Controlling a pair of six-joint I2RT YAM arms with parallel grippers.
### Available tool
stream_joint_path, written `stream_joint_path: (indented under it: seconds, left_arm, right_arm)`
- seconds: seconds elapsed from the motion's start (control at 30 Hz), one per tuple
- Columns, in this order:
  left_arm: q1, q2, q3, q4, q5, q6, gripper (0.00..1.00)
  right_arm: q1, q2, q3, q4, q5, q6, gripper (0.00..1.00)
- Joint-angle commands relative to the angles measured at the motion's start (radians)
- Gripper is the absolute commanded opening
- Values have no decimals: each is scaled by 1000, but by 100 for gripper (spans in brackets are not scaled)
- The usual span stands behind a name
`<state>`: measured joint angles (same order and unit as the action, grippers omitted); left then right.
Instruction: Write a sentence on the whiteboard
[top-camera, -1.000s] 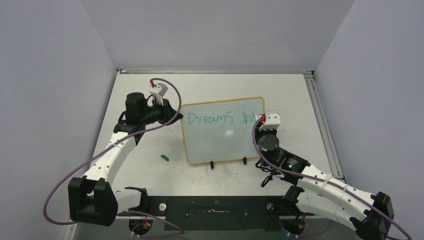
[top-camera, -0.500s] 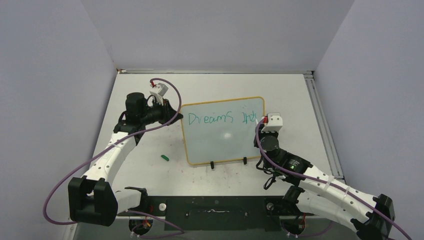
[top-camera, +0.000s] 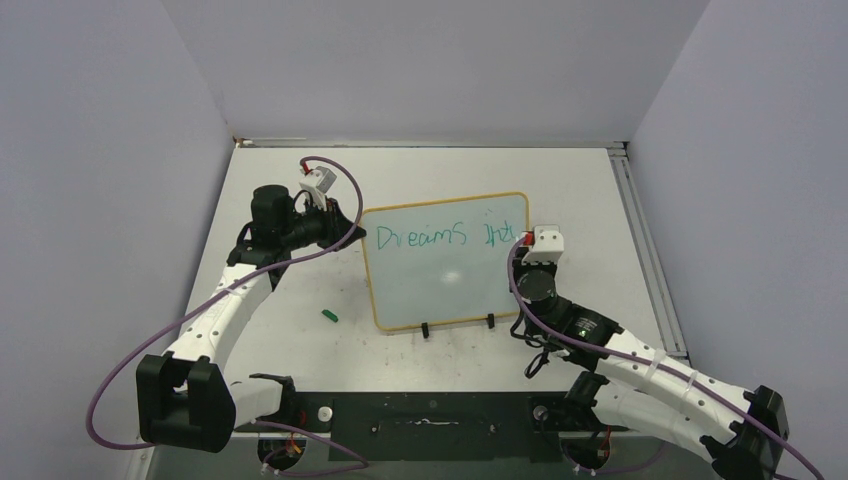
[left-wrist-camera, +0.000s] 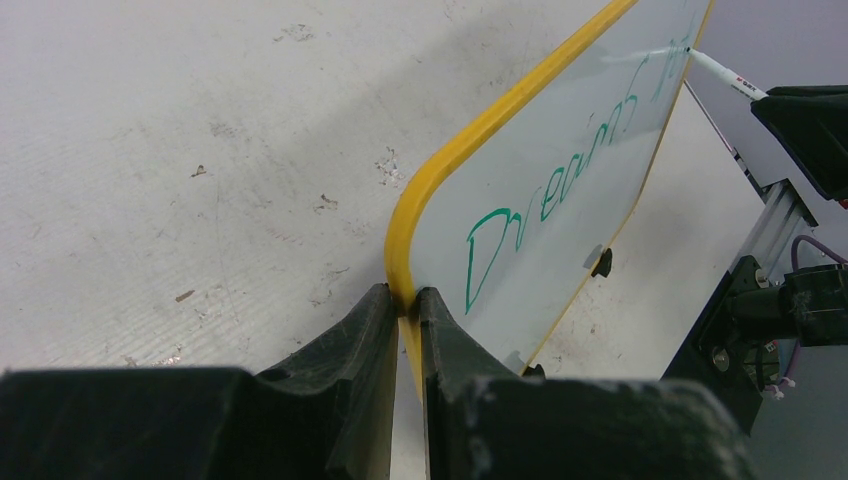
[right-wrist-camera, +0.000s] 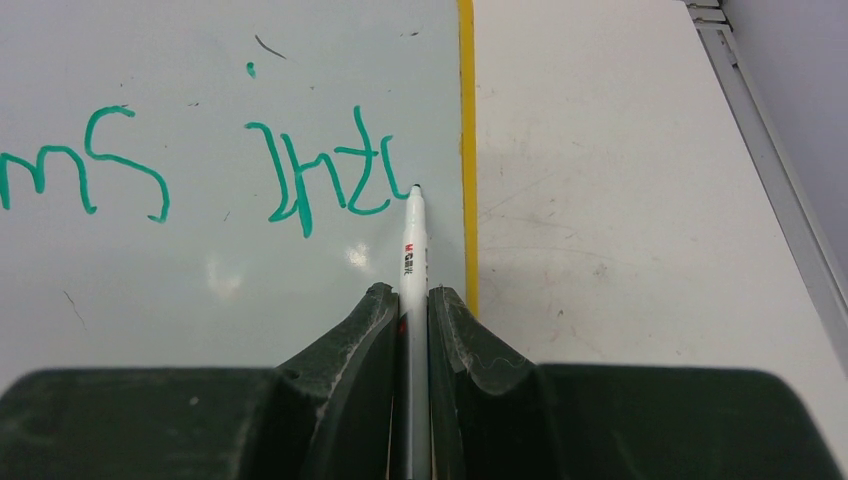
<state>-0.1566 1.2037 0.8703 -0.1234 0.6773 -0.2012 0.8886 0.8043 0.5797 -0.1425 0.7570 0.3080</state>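
The whiteboard stands tilted on the table, yellow-framed. Its top line holds the sentence in green, reading "Dreams" and a few more letters. My left gripper is shut on the board's left frame edge; the left wrist view shows the fingertips pinching the yellow rim. My right gripper is shut on a white marker. The marker's tip sits just right of the last green letters, close to the board's right frame. The board below the writing is bare.
A small green marker cap lies on the table left of the board. Two black clip feet hold the board's near edge. A metal rail runs along the table's right side. Grey walls enclose the back and sides.
My right gripper with the marker has shifted slightly to the right along the board's top line. The left gripper and the board have not moved.
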Motion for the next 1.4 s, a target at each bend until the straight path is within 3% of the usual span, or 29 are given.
stream_joint_path:
  seconds: [0.0,0.67,1.0,1.13,1.37]
  left_arm:
    - [-17,-20,34,5,13,6,0]
    - [-17,-20,35,4,5,7,0]
    - [-15,-25,35,5,-8,0,0]
    - [-15,-27,32,7,-8,-3,0]
    - [-15,-31,28,10,-11,-6,0]
  right_arm:
    - [-10,16,48,80,33,-57,5]
    - [-12,42,55,131,-28,-87,5]
    - [11,-83,121,-8,-35,-89,5]
    - [80,-104,126,12,-103,-106,5]
    - [330,-15,58,260,-131,-174,5]
